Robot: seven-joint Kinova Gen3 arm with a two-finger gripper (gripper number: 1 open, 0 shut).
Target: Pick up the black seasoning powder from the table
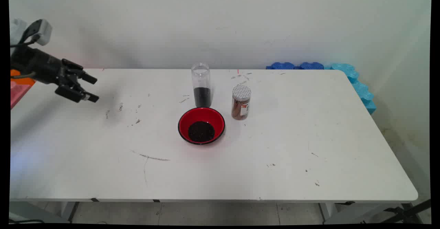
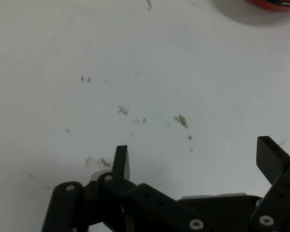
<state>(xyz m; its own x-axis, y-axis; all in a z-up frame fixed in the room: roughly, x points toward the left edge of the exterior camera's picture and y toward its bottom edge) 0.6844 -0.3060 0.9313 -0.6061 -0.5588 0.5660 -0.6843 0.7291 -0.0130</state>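
1. The gripper [image 1: 92, 89] hangs above the bench's [image 1: 275, 160] left end, jaws spread wide with nothing between them, well apart from the containers.
2. A red bowl [image 1: 201, 125] near the bench's middle holds a dark, grainy heap.
3. Just behind the bowl stands a clear open tube [image 1: 201, 84], its lower part filled with dark material.
4. Beside these stands a lidded jar [image 1: 240, 102] of brown contents.
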